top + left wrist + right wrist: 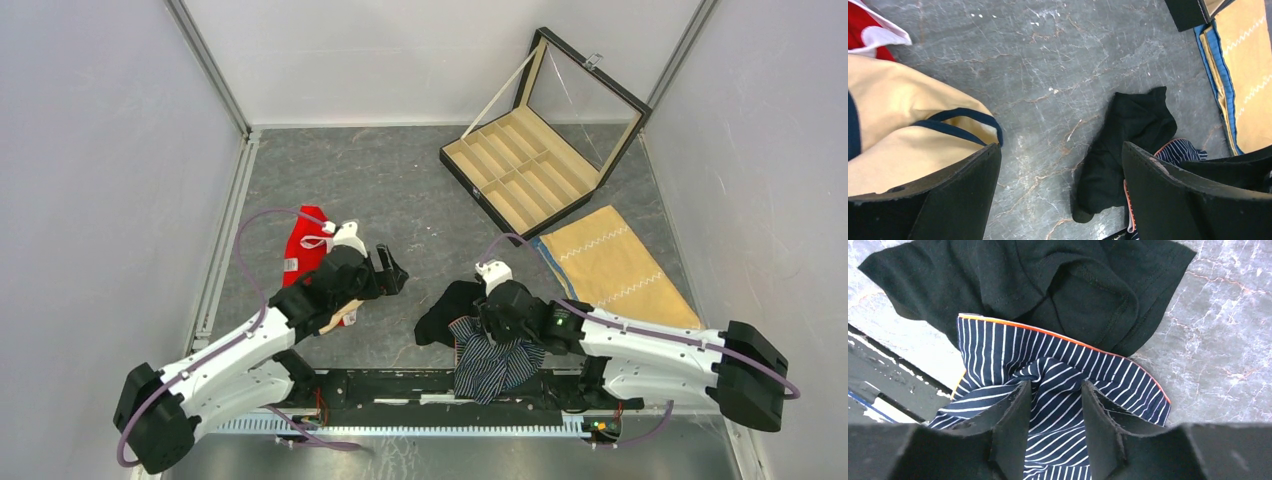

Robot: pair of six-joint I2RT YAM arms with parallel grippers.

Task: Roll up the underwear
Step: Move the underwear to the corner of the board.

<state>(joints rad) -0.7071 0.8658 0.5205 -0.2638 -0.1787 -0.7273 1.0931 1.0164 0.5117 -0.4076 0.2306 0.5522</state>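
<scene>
Two pieces of underwear lie near the table's front edge. The plain black one (445, 310) (1133, 130) (1048, 280) is spread flat and crumpled. The navy striped one (495, 365) (1180, 150) (1058, 350) overlaps its near side and hangs over the front rail. My right gripper (478, 330) (1055, 384) is down on the striped underwear. Its jaws stand partly apart, with a raised fold of the fabric between them. My left gripper (392, 270) (1062, 147) hovers wide open over bare table, left of the black underwear, holding nothing.
A red cloth (305, 250) and a tan cloth with navy trim (903, 120) lie under my left arm. An open compartment box (525, 165) stands at the back right. In front of it lies a flat tan cloth with zigzag stitching (615, 265). A black rail (400, 385) runs along the near edge.
</scene>
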